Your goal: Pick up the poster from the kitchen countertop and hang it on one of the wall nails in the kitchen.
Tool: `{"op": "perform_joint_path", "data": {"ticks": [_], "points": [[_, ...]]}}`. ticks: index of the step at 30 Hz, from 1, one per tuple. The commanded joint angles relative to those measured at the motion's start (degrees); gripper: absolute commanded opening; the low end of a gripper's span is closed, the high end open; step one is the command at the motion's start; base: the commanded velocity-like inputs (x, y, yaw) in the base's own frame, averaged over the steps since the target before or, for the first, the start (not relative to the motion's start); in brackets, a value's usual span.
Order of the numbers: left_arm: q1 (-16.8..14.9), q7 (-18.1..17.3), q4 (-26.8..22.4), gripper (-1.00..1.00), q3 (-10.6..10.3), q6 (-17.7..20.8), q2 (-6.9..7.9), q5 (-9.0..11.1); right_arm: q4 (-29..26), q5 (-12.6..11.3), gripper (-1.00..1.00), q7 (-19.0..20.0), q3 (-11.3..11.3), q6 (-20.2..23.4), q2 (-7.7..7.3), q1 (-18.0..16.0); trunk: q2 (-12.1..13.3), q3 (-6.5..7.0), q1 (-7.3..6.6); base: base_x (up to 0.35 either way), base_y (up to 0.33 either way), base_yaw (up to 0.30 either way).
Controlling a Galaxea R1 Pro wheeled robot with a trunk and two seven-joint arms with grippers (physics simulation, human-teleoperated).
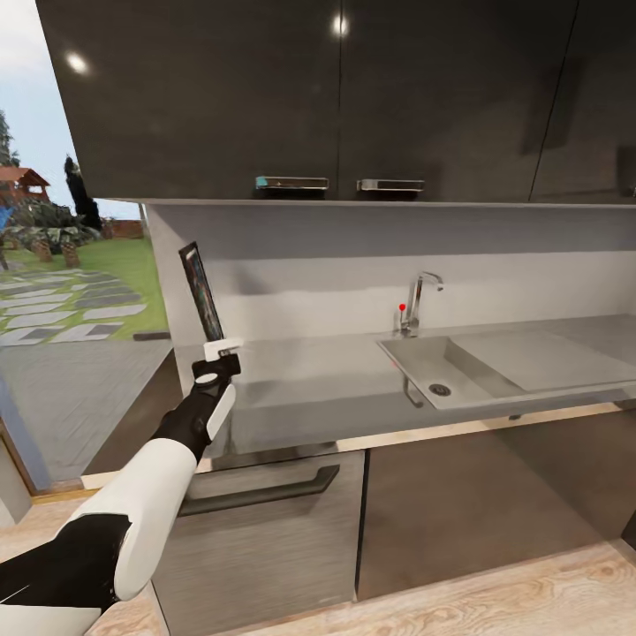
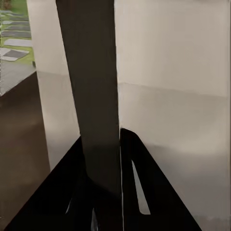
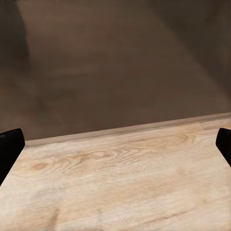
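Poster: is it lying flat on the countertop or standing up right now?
Standing up, leaning slightly. In the head view the poster rises edge-on above the left gripper, its bottom edge clamped; the left wrist view shows it between the fingers.

Poster (image 1: 201, 302) upright, edge-on, above left end of kitchen countertop (image 1: 336, 371).

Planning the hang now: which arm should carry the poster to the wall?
Left. Its gripper already clamps the thin black-framed poster upright above the grey countertop; the right gripper hangs open over wooden floor.
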Motion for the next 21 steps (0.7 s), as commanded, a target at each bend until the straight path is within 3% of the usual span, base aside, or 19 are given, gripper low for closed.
{"op": "perform_joint_path", "data": {"ticks": [1,9,10,21], "points": [[0.0,0.0,-0.3,-1.00,0.1,0.3,-0.04,0.3,-0.1,0.0,1.00,0.0,0.0,-0.1,-0.01,0.0,0.0,-0.05,0.00,0.000,0.000,0.000],[0.0,-0.2,-3.8,-1.00,0.0,1.1,-0.11,0.3,-0.1,0.0,1.00,0.0,0.0,-0.1,-0.01,0.0,0.0,0.39,0.00,0.000,0.000,0.000],[0.0,-0.2,-7.8,-1.00,0.0,5.4,-0.21,0.4,-0.1,0.0,1.00,0.0,0.0,-0.1,-0.01,0.0,0.0,0.39,0.00,-0.266,0.000,0.000],[0.0,-0.3,-7.8,-1.00,0.0,5.4,-0.30,0.5,-0.1,0.1,1.00,0.0,0.0,-0.1,-0.01,0.1,0.0,0.40,0.00,-0.332,0.000,0.000]]}}
